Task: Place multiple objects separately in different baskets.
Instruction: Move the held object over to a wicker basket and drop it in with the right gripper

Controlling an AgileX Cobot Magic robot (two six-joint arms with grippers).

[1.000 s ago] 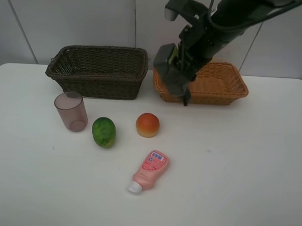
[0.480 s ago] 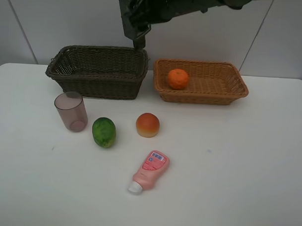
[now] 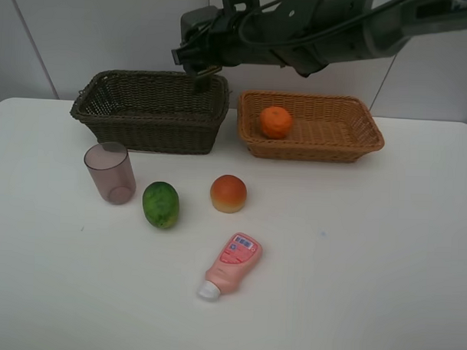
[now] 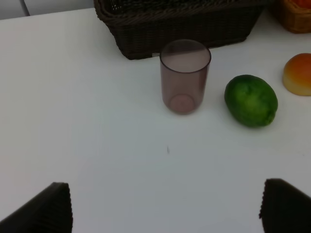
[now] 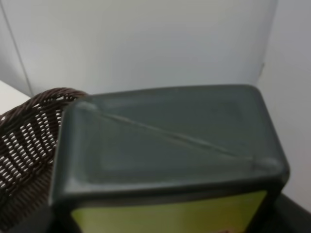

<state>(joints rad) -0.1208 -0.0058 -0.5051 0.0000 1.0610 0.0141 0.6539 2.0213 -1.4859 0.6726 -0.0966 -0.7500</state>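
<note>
Change over the last second: right arm point(image 3: 315, 28) has swung from the light basket point(image 3: 319, 151) to the dark basket point(image 3: 151, 126) and risen a little toward its far corner. The right fingers point(image 3: 202, 66) are clamped on the green-labelled bottle point(image 5: 165, 141), which hangs just above the rim, so release here looks next. Light basket holds the orange point(image 3: 275, 121) and the dark one shows nothing inside; cup point(image 3: 109, 172), green fruit point(image 3: 161, 204), peach point(image 3: 228, 193) and pink bottle point(image 3: 230, 268) wait on the counter point(image 3: 369, 249), left fingers point(image 4: 48, 206) spread wide, holding nothing.
</note>
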